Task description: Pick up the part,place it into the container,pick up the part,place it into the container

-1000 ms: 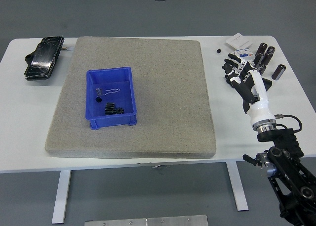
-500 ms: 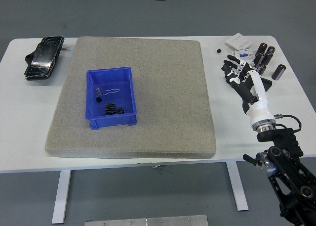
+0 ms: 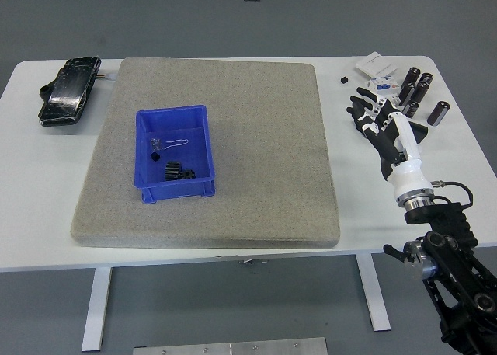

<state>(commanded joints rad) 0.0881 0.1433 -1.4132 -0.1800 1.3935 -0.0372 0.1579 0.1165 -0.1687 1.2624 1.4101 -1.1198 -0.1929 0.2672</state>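
A blue container (image 3: 174, 153) sits on the grey mat (image 3: 210, 149) at centre left. It holds several small black parts and a bit of wire. My right hand (image 3: 367, 109) lies over the white table right of the mat, fingers spread and empty. Just beyond it, several black cylindrical parts (image 3: 415, 87) lie at the table's far right, with one more (image 3: 439, 113) set apart. A tiny black part (image 3: 343, 80) lies near the mat's far right corner. My left arm is out of view.
A black device (image 3: 68, 89) lies at the table's far left corner. A white box (image 3: 373, 64) and a small blue-and-white item (image 3: 385, 82) lie beside the cylinders.
My right hand has barely moved. Nothing else has moved.
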